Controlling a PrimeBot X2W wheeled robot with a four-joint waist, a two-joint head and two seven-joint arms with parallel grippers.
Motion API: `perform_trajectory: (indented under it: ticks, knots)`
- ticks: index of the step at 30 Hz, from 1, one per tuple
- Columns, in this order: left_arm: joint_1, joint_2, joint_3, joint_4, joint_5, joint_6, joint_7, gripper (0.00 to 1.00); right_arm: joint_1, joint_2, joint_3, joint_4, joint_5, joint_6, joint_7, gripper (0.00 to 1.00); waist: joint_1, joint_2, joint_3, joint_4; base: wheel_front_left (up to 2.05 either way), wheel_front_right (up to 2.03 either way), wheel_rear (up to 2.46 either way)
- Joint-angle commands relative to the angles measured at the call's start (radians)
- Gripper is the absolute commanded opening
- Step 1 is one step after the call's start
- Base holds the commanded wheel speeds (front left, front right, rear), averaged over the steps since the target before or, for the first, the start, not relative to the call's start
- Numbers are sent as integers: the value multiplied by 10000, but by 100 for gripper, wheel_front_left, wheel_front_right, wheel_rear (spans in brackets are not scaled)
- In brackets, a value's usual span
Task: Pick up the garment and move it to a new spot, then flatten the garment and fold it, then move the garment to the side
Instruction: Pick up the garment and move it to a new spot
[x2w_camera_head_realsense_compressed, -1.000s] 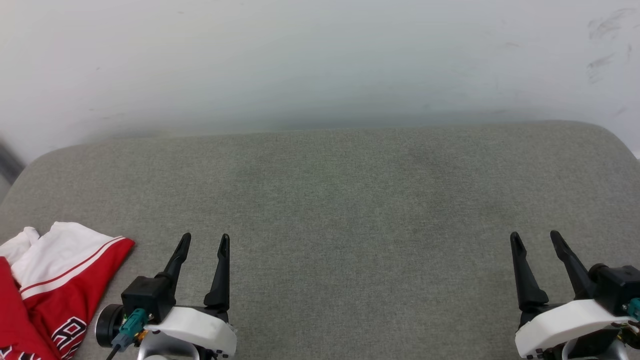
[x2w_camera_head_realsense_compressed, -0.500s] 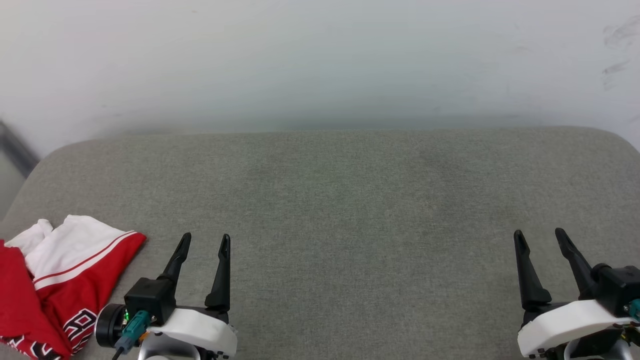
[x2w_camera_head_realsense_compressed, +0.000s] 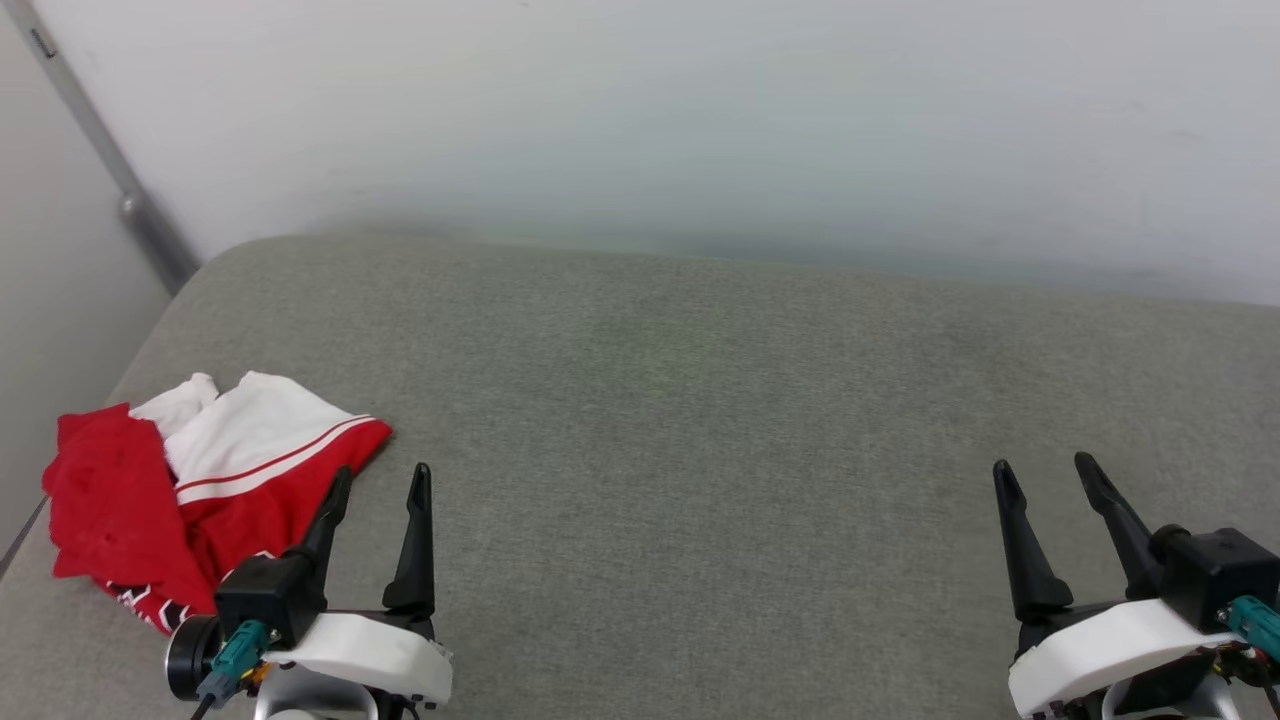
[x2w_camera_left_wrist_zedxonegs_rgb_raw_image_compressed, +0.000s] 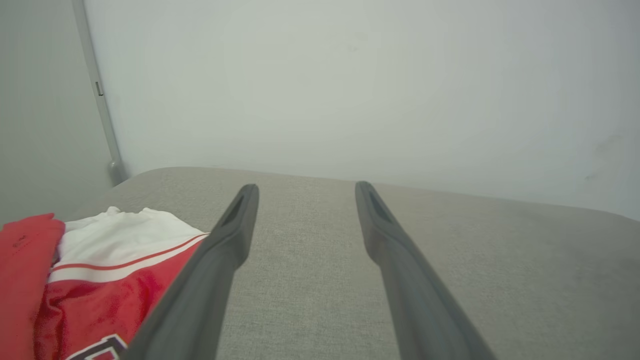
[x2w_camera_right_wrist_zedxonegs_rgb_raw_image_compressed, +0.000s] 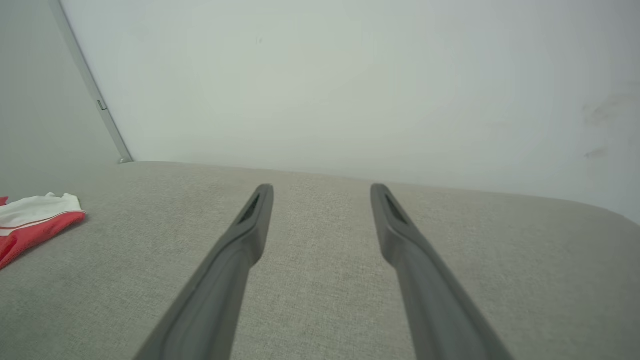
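**Shirt lies bunched at lower left; both grippers empty**

The garment (x2w_camera_head_realsense_compressed: 215, 490) sits in a crumpled heap at the lower left of the head view, on the gray fabric surface (x2w_camera_head_realsense_compressed: 700, 400), close to that surface's left edge. Its red body is folded over on the left. A white sleeve with a thin red stripe spreads across the top of the heap, and a bit of white lettering peeks out at the bottom.

The left gripper (x2w_camera_head_realsense_compressed: 382, 472) is at the lower left of the head view, just right of the shirt. Its two dark fingers are spread apart with nothing between them. The tip of its left finger overlaps the red cloth in that view, and in the left wrist view the same finger crosses in front of the shirt's right edge. Whether it touches the fabric cannot be told.

The right gripper (x2w_camera_head_realsense_compressed: 1042, 463) is at the lower right of the head view, well apart from the shirt. Its fingers are likewise parted and hold nothing. In the right wrist view the shirt shows at the far left edge.

A pale wall (x2w_camera_head_realsense_compressed: 640, 120) rises behind the surface, and a thin metal strip (x2w_camera_head_realsense_compressed: 100, 150) runs down the upper left corner.
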Motion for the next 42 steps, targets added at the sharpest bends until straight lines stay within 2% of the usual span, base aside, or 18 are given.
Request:
perform_trajectory:
  ticks: [1,5,14,23,33,42]
  knots:
    - [-100,39,42,12,35,-16,-25,100,18,32,27,-42,91,-1,-19,100,0,0,5,359,0,0,0]
    - [48,129,350,-18,186,-9,-25,100,-102,32,328,26,47,-1,-61,100,0,0,4,1073,0,0,0]
    - [269,230,988,-71,362,46,-25,100,-394,27,985,102,-212,-1,-51,100,0,0,97,2226,0,0,0]
    - [520,213,1501,-162,462,125,-25,100,-643,-176,1544,81,-222,-1,19,100,0,0,145,2912,0,0,0]
    - [493,99,1708,-261,499,123,-25,100,-729,-225,1667,-22,-182,-1,109,100,0,0,293,3288,0,0,0]
    - [-212,225,1569,184,626,82,-25,100,-1016,-369,1709,-158,-212,-1,211,100,0,0,719,3011,0,0,0]
